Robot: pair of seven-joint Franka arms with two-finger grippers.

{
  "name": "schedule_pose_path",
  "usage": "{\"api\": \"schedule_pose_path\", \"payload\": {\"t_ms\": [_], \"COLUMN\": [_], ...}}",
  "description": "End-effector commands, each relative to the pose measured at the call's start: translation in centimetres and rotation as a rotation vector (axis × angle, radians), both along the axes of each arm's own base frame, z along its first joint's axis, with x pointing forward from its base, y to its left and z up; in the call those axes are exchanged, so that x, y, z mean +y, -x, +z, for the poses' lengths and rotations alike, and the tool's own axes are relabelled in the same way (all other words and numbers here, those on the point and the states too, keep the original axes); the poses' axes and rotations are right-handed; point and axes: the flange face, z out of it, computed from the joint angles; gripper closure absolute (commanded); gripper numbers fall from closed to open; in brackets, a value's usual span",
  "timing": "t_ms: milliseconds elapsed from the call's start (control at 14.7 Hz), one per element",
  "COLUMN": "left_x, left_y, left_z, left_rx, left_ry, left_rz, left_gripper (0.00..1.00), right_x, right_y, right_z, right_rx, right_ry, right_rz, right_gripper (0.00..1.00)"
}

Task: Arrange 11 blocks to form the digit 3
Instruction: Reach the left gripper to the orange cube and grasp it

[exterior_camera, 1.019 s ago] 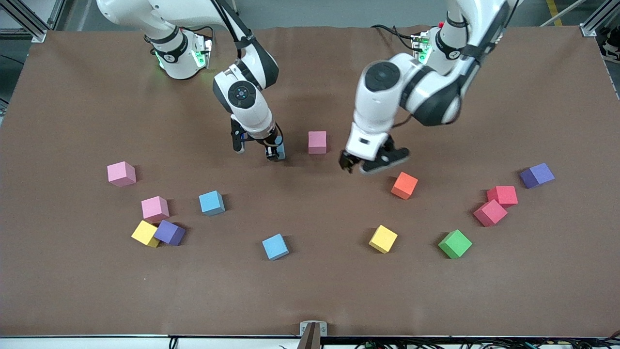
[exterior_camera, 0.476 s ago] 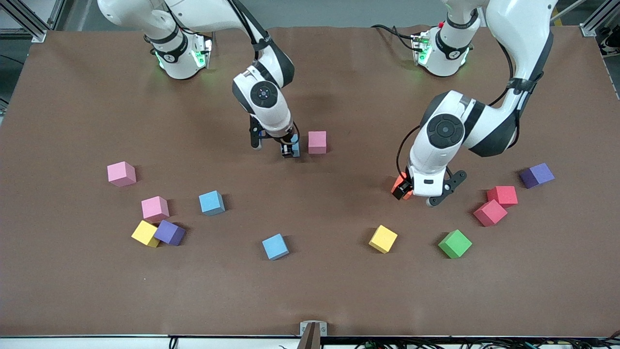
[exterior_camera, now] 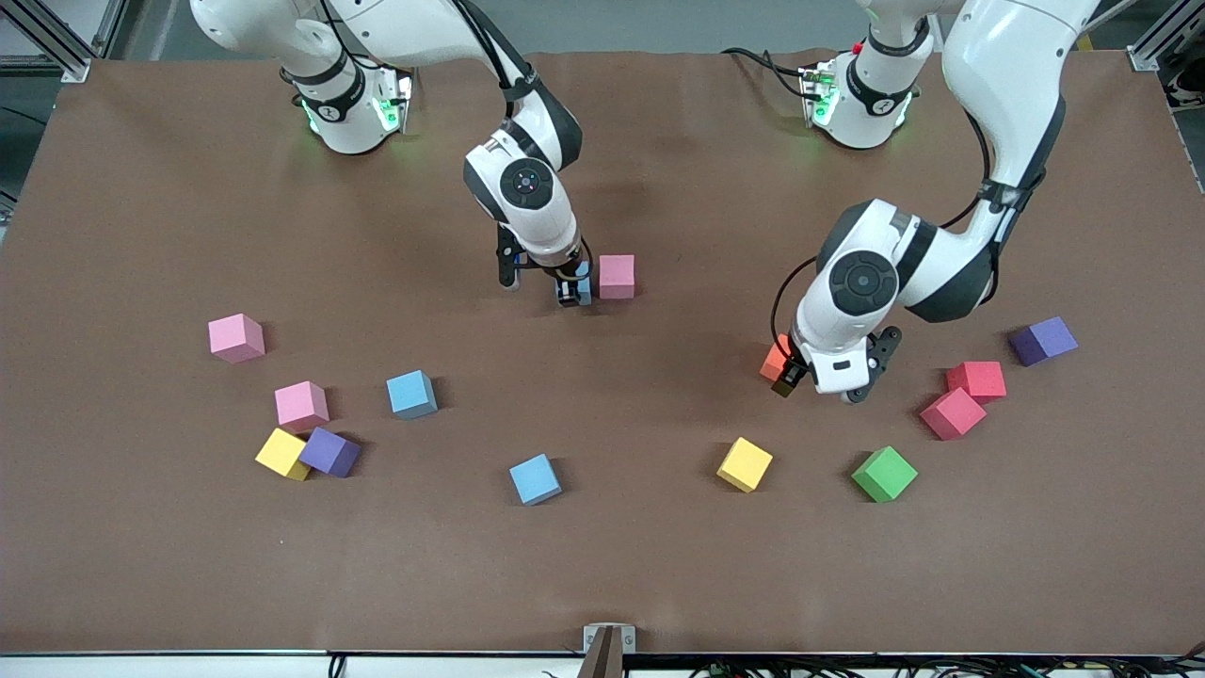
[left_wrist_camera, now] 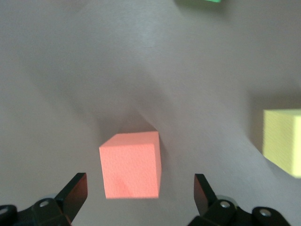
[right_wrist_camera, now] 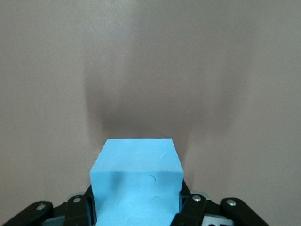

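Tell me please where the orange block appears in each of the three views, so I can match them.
Front view: the orange block peeks out beside the left gripper, toward the left arm's end of the table.
Left wrist view: the orange block lies between the open fingers.
Right wrist view: not in it.
Shared landmark: the yellow block, seen in the front and left wrist views.

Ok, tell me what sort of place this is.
Probably a robotics lab bench: two white arms bolted to a table under a brown mat, loose foam blocks scattered on it, aluminium framing and cables at the edges.
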Motion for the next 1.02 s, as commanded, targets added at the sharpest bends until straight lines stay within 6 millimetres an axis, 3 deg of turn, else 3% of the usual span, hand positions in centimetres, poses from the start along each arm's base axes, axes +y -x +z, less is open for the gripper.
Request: {"api": "schedule_pose_path", "payload": {"t_ms": [0,476,543,815,883,951], "left_x": [0.6,0.8,0.7,-0.1,-0.7,-1.7], "left_y": [-0.2,0.6,0.8,0.8,1.0,1.4], "left_z": [-1.4,-4.8,-5.1,-4.9,-4.5,-3.9], "left_rx": [0.012,0.072,0.077,0.07,0.063,0.058], "left_ry": [0.007,0.001,0.002,0.003,0.001,0.005], "left_rz": [0.065,0.067,0.066,0.14,0.16,0.181], "left_gripper": [0.0,0.01,0.09,0.65,0.73,0.74], "right_x": [1.2,1.3,1.4,1.6,1.7,1.7], "right_y": [1.0,1.2,1.1,0.9,0.9,0.9], "right_z": [-0.7,-0.8,-0.5,-0.3,-0.2,-0.3], "right_rx": [0.009,0.013,0.011,0.007,0.005,0.004], "right_ry": [0.001,0.006,0.002,-0.002,-0.005,-0.005], "right_rz": [-0.029,-0.03,-0.03,-0.029,-0.03,-0.03], "right_gripper": [0.73,0.67,0.66,0.64,0.64,0.64]}}
